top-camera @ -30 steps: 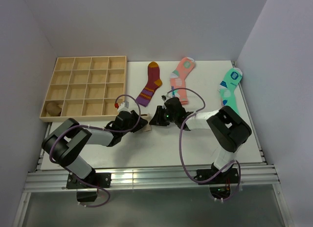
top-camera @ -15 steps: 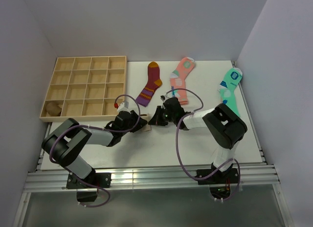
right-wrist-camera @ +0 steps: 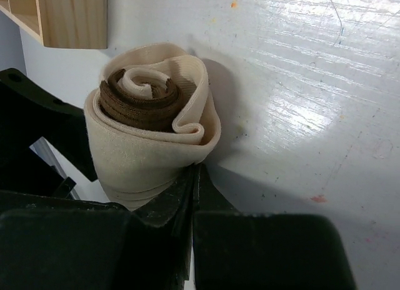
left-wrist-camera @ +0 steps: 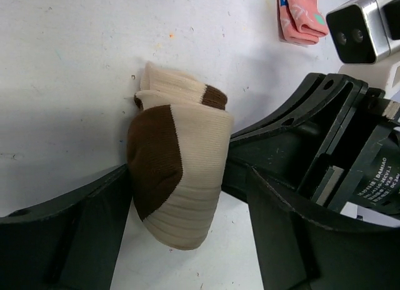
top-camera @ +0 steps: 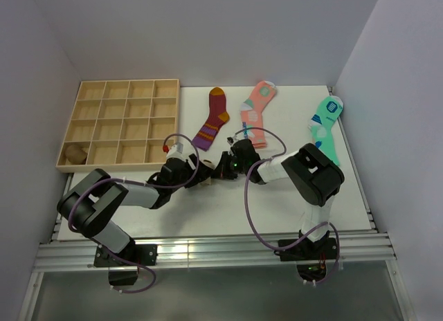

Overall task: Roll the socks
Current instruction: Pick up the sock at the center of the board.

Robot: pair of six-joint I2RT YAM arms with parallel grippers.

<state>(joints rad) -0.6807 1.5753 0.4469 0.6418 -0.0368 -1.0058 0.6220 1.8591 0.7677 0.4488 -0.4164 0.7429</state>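
Observation:
The socks (left-wrist-camera: 178, 171) are one upright roll on the white table, beige outside with dark brown patches. End-on in the right wrist view, the socks (right-wrist-camera: 150, 127) show a brown layer coiled inside the beige. My left gripper (left-wrist-camera: 187, 199) is open around the roll; its left finger touches the fabric and the right finger stands apart. My right gripper (right-wrist-camera: 195, 174) is shut, with its tips pressed against the roll's lower edge and no cloth between them. From above, the left gripper (top-camera: 196, 174) and right gripper (top-camera: 221, 170) meet over the socks (top-camera: 205, 182), which are mostly hidden.
A wooden compartment tray (top-camera: 118, 167) lies at the back left, with a brownish bundle (top-camera: 75, 153) in its near-left cell. Behind the grippers lie a maroon striped sock (top-camera: 213, 119), a pink sock (top-camera: 256, 112) and a mint-green sock (top-camera: 325, 124). The tray's corner (right-wrist-camera: 72, 18) is close to the roll.
My left gripper's jaws have spread apart and let go of the roll. My right gripper has closed fully and shifted slightly left against the roll.

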